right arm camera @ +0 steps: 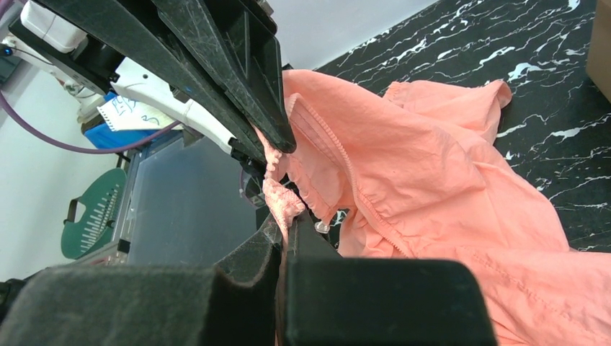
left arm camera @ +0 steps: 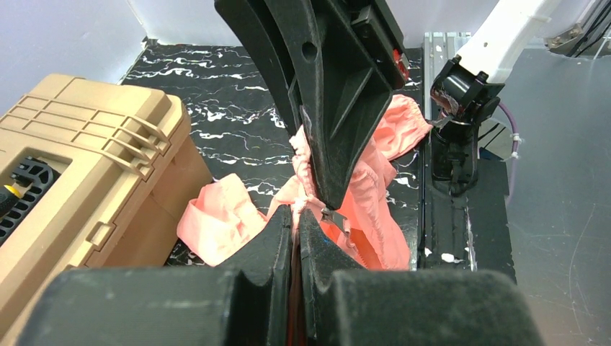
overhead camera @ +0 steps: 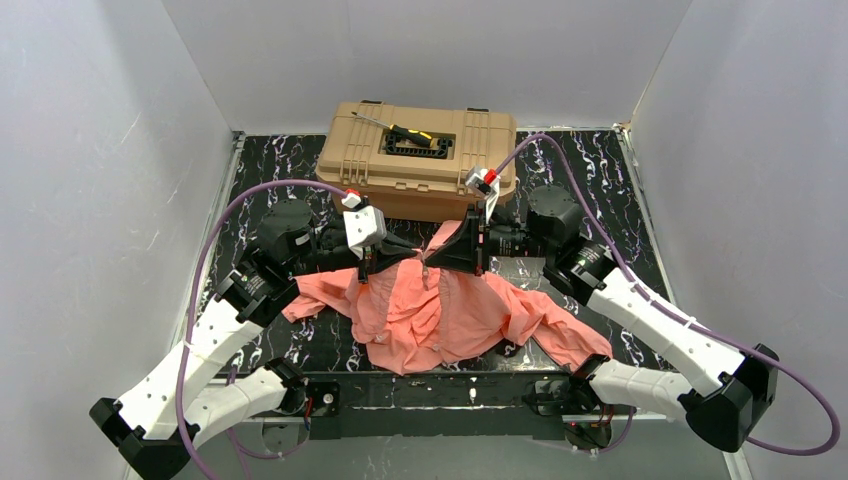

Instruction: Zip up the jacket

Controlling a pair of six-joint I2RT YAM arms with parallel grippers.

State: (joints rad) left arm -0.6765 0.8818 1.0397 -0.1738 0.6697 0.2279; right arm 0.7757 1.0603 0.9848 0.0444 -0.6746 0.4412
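- White walls box in a black marbled desk (overhead camera: 600, 170), with a tan toolbox (overhead camera: 400, 190) parked at the far side.
- Between that toolbox and my bases lies the jacket (overhead camera: 440, 315): salmon pink, sleeves flung out to either side, hem toward me.
- Its hem end is lifted off the desk, right where my two arms meet.
- On that raised end my left fingers (left arm camera: 281, 234) are pinched tight on a fold of the thin pink fabric.
- Nose to nose with them, my right fingers (right arm camera: 306, 241) are clamped shut too, on gathered cloth along the zip line.
- A small metal zipper pull (left arm camera: 339, 222) hangs just beside the right tips.
- It's tiny in both wrist views, so I can't tell whether I've got the slider itself or only the cloth next to it.
- My read is that the zip is only being started: both grips sit at its bottom end, and the front below looks open, though folds hide much of the teeth.
- Next move, as I judge it: the left anchors and draws the fabric taut, and the right joins the zip at its start and runs the slider all the way to the collar, straight along the teeth.
- This cloth is thin and bunched at the grip, so slack there could snag the slider; tension has to come first.
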